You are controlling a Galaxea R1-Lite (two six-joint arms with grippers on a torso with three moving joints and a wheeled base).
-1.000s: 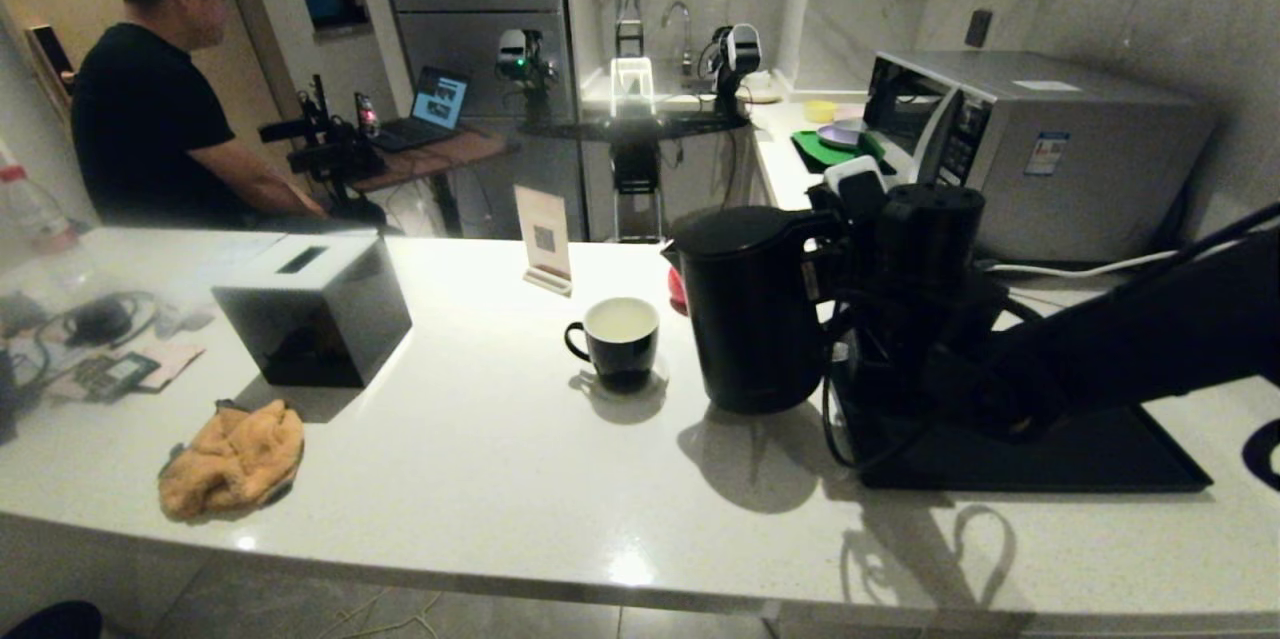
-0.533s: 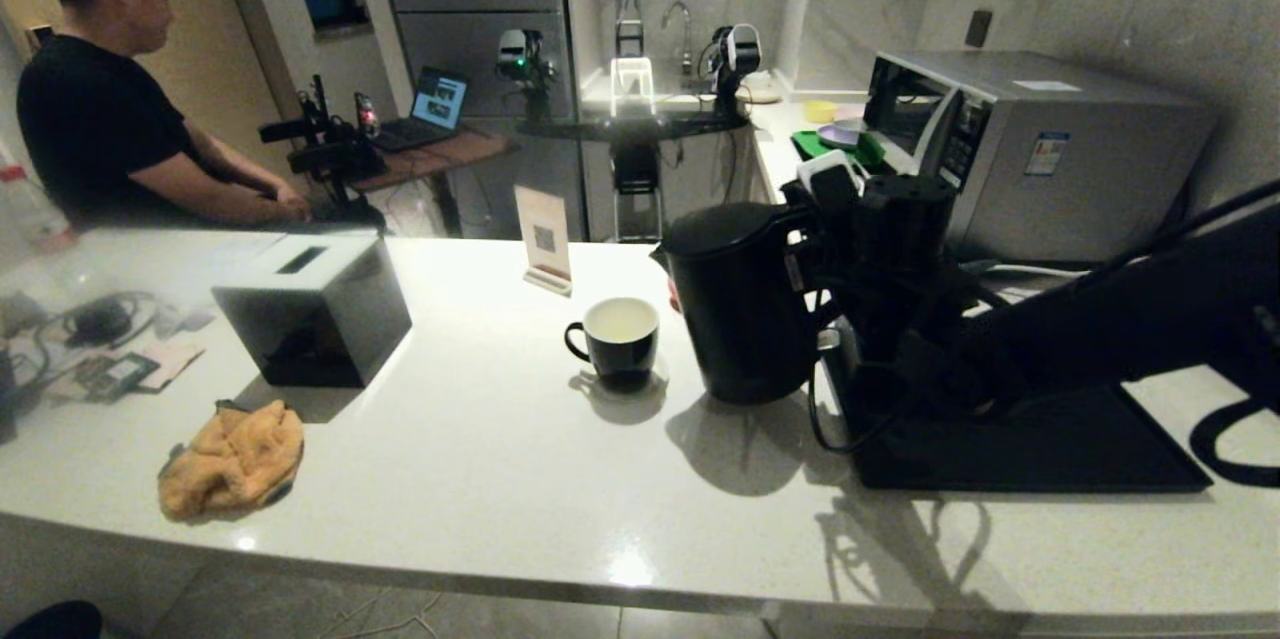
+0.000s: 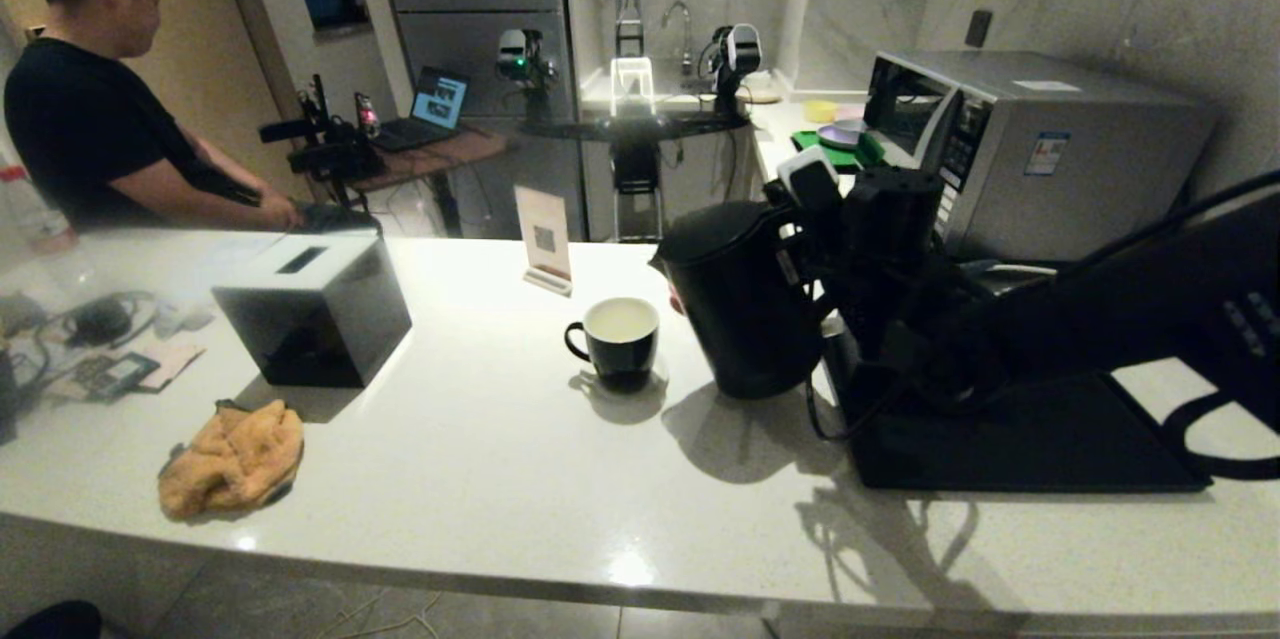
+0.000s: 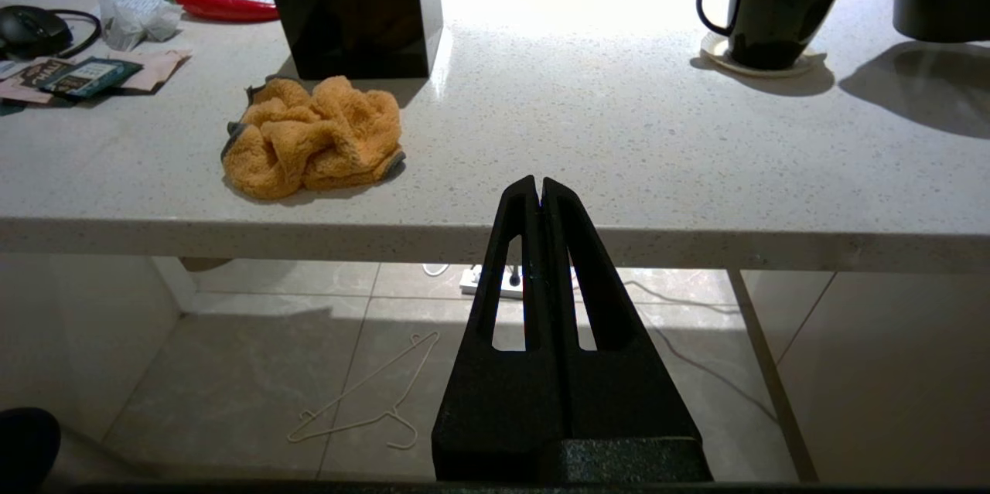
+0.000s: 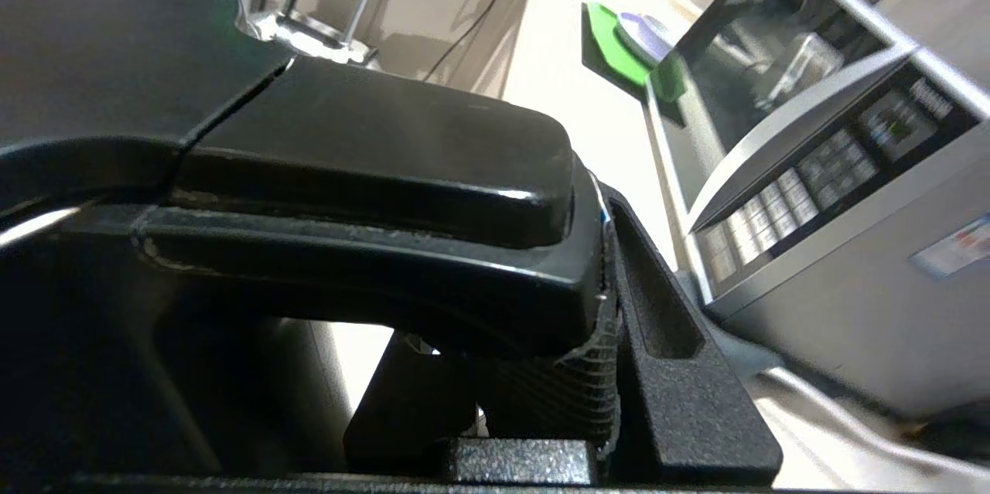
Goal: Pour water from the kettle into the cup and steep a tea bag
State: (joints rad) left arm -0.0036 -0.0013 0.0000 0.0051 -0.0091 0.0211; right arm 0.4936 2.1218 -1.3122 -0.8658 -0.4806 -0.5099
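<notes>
Head view: right claw (image 3: 800, 249) clamps the handle of the matte black jug-shaped kettle (image 3: 740, 294), tilted, spout leaning toward the small black cream-lined cup (image 3: 618, 339) just beside it on the white speckled table (image 3: 480, 459). Pouring looks about to start; next, tip further over the cup. Left claw (image 4: 539, 189) parked, pinched together.

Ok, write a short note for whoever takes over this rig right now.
Right end effector: shut on the kettle handle, kettle lifted off the counter and tipped toward the cup, spout short of the rim.
Left end effector: shut, empty, parked below the counter edge.
Cup: upright on its coaster, left of the kettle; whether it already holds liquid is unclear.
Done: kettle grasped and lifted.
Left: pour, set kettle back, steep a tea bag.
</notes>
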